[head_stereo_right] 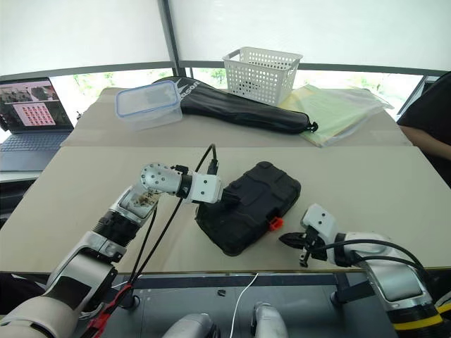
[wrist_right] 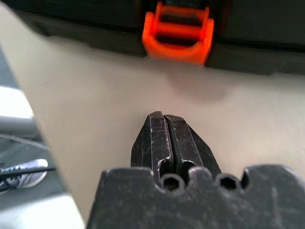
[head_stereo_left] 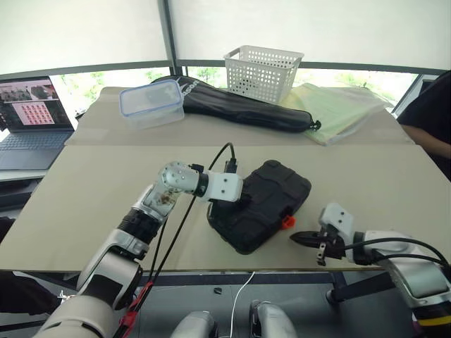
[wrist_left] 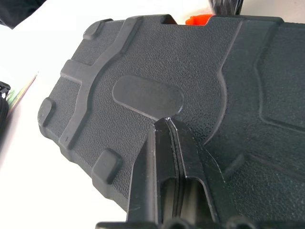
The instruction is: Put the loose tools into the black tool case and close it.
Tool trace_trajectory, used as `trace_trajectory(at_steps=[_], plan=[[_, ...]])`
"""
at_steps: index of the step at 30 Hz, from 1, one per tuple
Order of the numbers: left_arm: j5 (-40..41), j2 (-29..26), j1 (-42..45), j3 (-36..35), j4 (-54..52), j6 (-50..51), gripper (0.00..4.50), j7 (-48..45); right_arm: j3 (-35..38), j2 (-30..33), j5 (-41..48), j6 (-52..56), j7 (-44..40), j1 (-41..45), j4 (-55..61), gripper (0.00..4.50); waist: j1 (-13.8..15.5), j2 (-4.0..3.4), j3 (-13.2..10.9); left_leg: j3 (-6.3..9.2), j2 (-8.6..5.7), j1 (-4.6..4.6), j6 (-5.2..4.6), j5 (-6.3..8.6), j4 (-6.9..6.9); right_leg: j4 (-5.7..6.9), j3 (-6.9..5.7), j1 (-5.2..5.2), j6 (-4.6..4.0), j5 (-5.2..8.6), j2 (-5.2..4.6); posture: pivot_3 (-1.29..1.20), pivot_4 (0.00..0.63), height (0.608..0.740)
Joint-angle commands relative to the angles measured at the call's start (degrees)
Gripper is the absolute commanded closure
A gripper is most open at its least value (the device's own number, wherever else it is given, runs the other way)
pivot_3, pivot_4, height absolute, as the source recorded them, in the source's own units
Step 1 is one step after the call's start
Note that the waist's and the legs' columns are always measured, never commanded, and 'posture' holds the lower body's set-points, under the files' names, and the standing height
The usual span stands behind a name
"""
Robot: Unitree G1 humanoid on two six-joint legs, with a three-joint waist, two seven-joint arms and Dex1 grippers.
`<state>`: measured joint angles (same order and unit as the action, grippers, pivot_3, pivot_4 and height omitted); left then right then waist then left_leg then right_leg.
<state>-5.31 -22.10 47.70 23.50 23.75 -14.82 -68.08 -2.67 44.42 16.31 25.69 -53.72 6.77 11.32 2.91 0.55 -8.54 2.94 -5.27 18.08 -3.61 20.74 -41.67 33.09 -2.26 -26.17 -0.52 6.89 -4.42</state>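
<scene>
At the tabletop's (head_stereo_left: 84,211) far side we see a white basket (head_stereo_left: 263,70), clear lidded container (head_stereo_left: 151,103), long black bag (head_stereo_left: 243,107), perhaps yellow-green plastic folders (head_stereo_left: 338,111), and a laptop (head_stereo_left: 32,120) at left.

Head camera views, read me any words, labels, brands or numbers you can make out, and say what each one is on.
No text reads clearly.
Long black fabric bag: white lettering near its left end, too small to read.
Laptop: a grid of pictures on screen, any writing too small to read.
Black tool case: embossed shapes on the lid, no lettering seen.
White basket and clear plastic container: no labels seen.
</scene>
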Motion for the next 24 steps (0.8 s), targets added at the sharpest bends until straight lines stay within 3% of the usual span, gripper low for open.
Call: trace_trajectory(at_steps=[1, 8, 24], plan=[[-2.4, 0.9, -1.3, 2.7, 1.9, 0.0, 4.46, 0.0, 0.9, -1.6, -1.3, -2.6, 2.2, 4.3, -1.0, 4.5, 0.1, 0.0, 0.0, 0.01, 0.0, 0.0, 0.0, 0.0, 0.0, 0.0, -0.01, 0.0, 0.0, 0.0, 0.0, 0.0, 0.15, 0.74], [-4.1, 0.8, -2.4, 3.8, 2.4, -2.0, 4.46, 0.3, 4.5, -3.8, 4.2, 2.5, 2.4, 7.5, 3.1, 4.5, -0.3, -0.03, 0.0, 0.02, 0.0, 0.01, 0.0, 0.0, 0.0, 0.01, 0.01, -0.02, -0.01, 0.0, -0.01, 0.0, 0.15, 0.74], [-5.1, 1.7, -2.4, 4.0, 3.5, -2.6, 4.46, 0.9, 2.6, -6.6, 3.7, 4.1, 2.6, 12.1, 2.8, 4.5, -0.8, -0.05, 0.0, -0.01, 0.01, -0.03, 0.0, 0.0, 0.0, 0.02, 0.04, -0.01, -0.01, 0.0, 0.01, 0.0, 0.15, 0.74]])
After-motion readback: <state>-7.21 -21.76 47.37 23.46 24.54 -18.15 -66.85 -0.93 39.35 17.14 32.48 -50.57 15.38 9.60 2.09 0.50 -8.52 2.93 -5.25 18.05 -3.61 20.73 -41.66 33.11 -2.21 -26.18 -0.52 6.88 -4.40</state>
